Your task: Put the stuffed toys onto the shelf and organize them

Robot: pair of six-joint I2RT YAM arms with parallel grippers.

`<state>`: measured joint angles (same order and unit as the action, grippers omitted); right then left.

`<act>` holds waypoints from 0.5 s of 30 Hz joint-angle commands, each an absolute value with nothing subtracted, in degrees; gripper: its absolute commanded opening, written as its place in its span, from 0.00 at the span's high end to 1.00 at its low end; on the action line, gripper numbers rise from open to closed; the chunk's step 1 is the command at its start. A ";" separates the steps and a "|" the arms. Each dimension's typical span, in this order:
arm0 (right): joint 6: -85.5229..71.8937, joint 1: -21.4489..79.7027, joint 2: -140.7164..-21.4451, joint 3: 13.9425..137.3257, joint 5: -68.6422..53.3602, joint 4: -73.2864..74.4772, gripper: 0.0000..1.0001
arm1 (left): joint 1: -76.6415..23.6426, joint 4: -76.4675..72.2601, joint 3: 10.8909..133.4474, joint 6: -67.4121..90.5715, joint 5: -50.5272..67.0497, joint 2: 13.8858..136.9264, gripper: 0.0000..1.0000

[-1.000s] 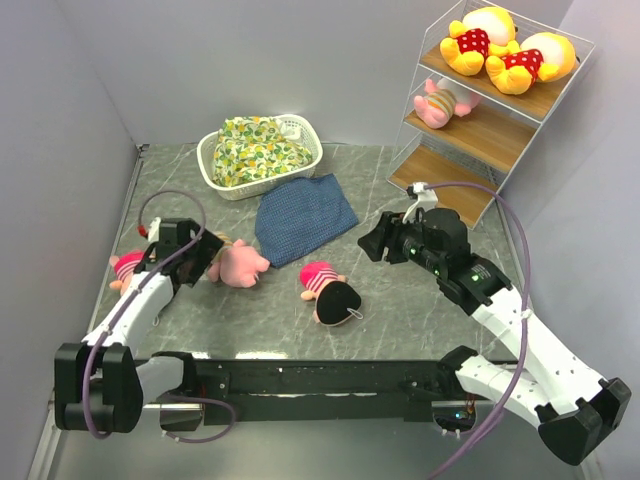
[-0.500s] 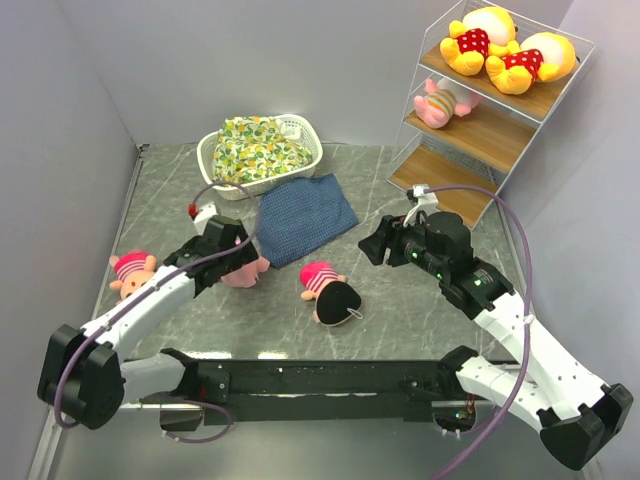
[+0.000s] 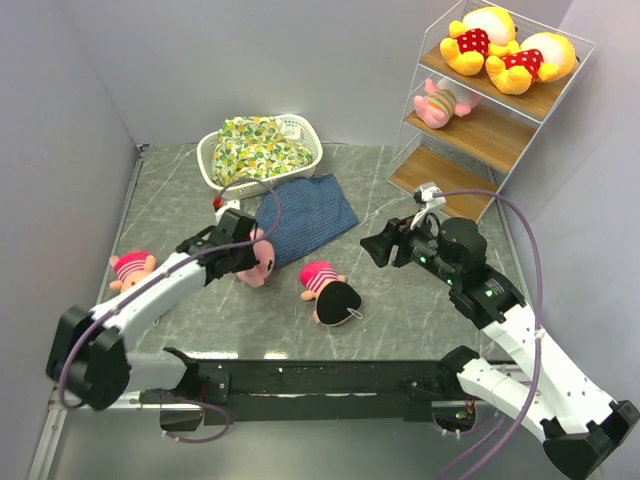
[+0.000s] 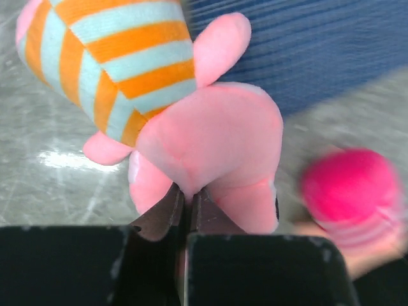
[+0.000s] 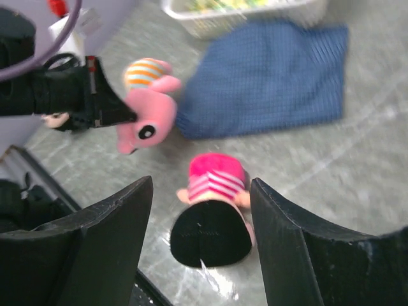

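Observation:
My left gripper (image 3: 247,256) (image 4: 187,199) is shut on the head of a pink piglet (image 3: 263,264) (image 4: 210,131) with orange and pale blue stripes, beside the blue cloth. A pink-hatted doll (image 3: 328,290) (image 5: 214,204) lies mid-table, right below my right gripper (image 3: 373,245) (image 5: 201,185), which is open and apart from it. A second doll (image 3: 130,268) lies at the far left. On the shelf (image 3: 505,138) at the back right, two yellow bears (image 3: 478,38) (image 3: 530,58) rest on the top board and another piglet (image 3: 445,100) on the middle board.
A white basket (image 3: 303,130) filled with a yellow-green floral bundle (image 3: 255,148) stands at the back. A folded blue cloth (image 3: 305,215) (image 5: 274,76) lies in front of it. Grey walls close in on the left and right.
My left arm has swung right, away from the far-left doll, to the piglet and shut on it; the piglet has shifted slightly right. My right gripper has barely moved.

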<state>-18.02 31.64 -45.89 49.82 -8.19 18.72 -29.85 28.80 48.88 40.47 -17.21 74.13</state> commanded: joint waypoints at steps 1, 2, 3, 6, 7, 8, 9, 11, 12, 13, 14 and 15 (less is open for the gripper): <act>-11.61 32.08 -41.58 47.30 -18.44 6.09 0.30 | -30.32 32.60 55.63 34.73 -6.17 62.70 0.99; -10.38 32.17 -40.96 46.07 -19.59 0.84 0.30 | -30.32 32.69 56.85 33.93 -1.71 61.01 0.99; -6.80 32.34 -39.65 44.75 -20.90 -2.17 0.29 | -30.32 32.52 57.30 33.23 -0.37 58.21 0.99; 4.42 32.43 -38.24 39.65 -29.42 -11.41 0.24 | -30.32 33.83 59.94 31.12 8.77 54.59 0.99; 6.40 32.61 -38.06 38.25 -30.84 -12.99 0.23 | -30.41 34.27 60.46 31.11 11.05 54.06 0.99; 7.90 32.69 -38.06 37.80 -31.63 -16.58 0.23 | -30.32 34.45 61.25 30.85 12.81 53.62 0.99; 11.04 32.70 -38.58 37.36 -32.60 -17.92 0.22 | -30.32 34.28 61.43 30.59 17.44 52.92 0.99; 17.79 33.04 -39.89 37.96 -38.80 -17.50 0.21 | -30.41 33.40 61.44 30.50 23.17 52.38 0.99; 20.28 33.22 -41.82 38.93 -40.85 -15.84 0.20 | -30.32 32.96 61.26 30.93 24.68 51.69 0.99; 22.65 33.74 -42.71 41.02 -42.44 -13.99 0.18 | -30.32 32.09 60.56 31.11 26.18 51.42 0.99; 24.68 34.53 -43.41 41.83 -42.71 -11.36 0.18 | -30.32 30.51 60.21 31.29 27.93 51.16 0.99; 28.70 35.93 -43.94 42.62 -42.71 -10.47 0.17 | -30.41 29.89 59.86 31.55 30.82 51.07 0.99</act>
<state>13.50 33.23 -41.78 38.39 -35.18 -9.87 -30.11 32.80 60.64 32.36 17.58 51.48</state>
